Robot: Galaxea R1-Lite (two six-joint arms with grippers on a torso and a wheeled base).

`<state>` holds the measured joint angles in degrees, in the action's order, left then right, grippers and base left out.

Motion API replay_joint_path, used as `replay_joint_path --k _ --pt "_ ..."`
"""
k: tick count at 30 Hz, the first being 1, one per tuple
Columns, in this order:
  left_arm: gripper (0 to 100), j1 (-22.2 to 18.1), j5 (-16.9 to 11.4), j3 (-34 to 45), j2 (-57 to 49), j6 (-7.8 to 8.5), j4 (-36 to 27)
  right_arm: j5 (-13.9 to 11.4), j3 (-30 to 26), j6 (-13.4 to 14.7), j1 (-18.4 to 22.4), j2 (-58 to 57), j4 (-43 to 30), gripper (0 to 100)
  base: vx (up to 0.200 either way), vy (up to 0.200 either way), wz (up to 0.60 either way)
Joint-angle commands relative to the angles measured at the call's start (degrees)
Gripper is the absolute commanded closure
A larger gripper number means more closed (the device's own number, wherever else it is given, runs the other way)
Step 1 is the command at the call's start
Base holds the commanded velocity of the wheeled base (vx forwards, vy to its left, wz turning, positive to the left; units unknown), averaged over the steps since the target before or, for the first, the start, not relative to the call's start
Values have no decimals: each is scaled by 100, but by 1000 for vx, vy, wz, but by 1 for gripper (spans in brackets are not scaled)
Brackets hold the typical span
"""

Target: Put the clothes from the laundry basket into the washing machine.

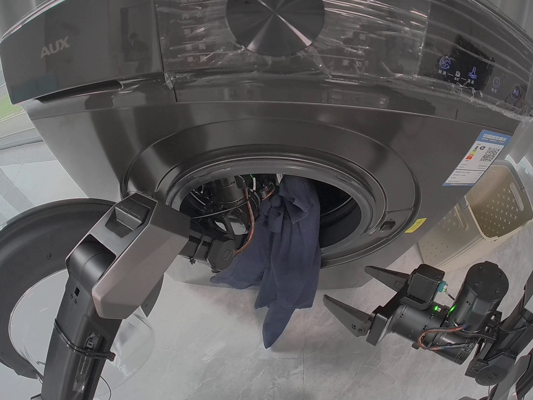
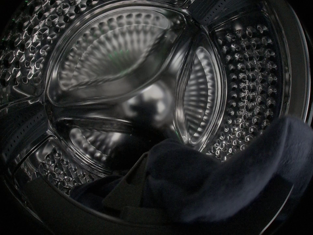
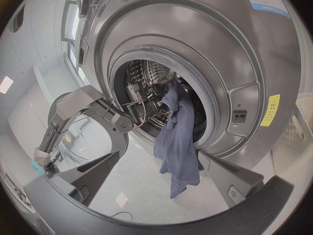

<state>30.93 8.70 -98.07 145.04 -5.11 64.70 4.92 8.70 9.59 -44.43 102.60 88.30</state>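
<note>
Blue garment over washing machine rim

Bright, even light outside; glare streaks the wrap; drum dim (metal glints); wrist views bow at edges.

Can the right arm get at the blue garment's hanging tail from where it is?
Probably yes: the open right gripper sits beside the hanging blue garment, outside the washing machine opening, nothing between them.
</note>
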Motion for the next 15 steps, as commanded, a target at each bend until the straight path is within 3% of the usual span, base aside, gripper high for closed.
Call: replay_joint_path --k 1,4,5,11,15 --pt "100 1 8 -54 33 1 -1 0 -9 -1 -4 24 3 0 0 0 0" --pt "100 1 8 8 6 -8 -10 0 -9 -1 5 15 3 0 0 0 0" --pt "0 1 17 43 -2 -8 -10 0 -9 -1 5 15 3 0 0 0 0" --pt "0 45 52 728 -345 -17 -45 8 17 -1 14 6 3 0 0 0 0" --pt "0 63 -18 1528 -706 -8 -396 8 17 7 -4 6 3 0 0 0 0"
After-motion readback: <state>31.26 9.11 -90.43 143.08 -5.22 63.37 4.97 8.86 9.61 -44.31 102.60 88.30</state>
